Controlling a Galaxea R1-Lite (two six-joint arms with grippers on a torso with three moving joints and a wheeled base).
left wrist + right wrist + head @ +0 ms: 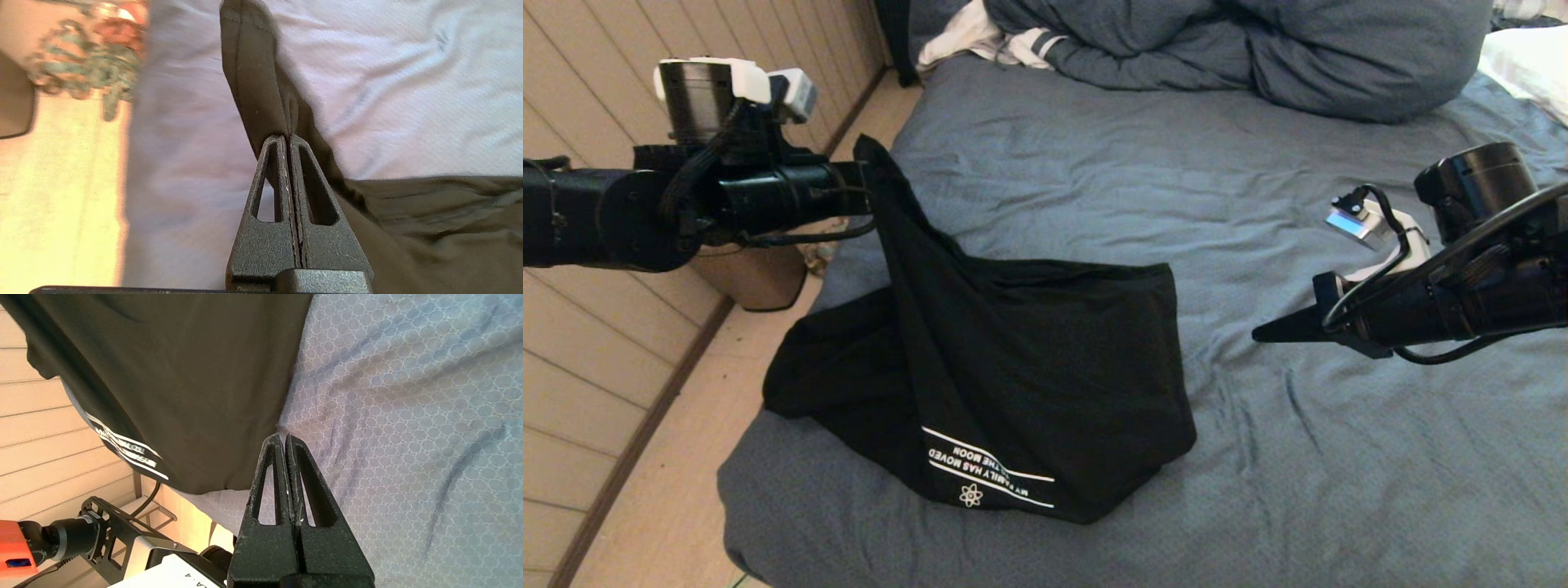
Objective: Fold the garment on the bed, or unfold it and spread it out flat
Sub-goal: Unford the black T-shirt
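The left gripper [864, 189], clenched on a hem corner of the black garment [1013, 367], holds it above the bed's [1339, 474] left edge, and should keep it taut while carrying it across, while the right gripper [1262, 333] hovers closed and empty beside the shirt.

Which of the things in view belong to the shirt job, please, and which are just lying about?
Job:
- black T-shirt
- bed
- left tool, shut on a shirt corner, lifting it
- right tool, shut, empty, beside the shirt

Lying about:
- blue duvet
- white striped clothing
- brown bin on the floor
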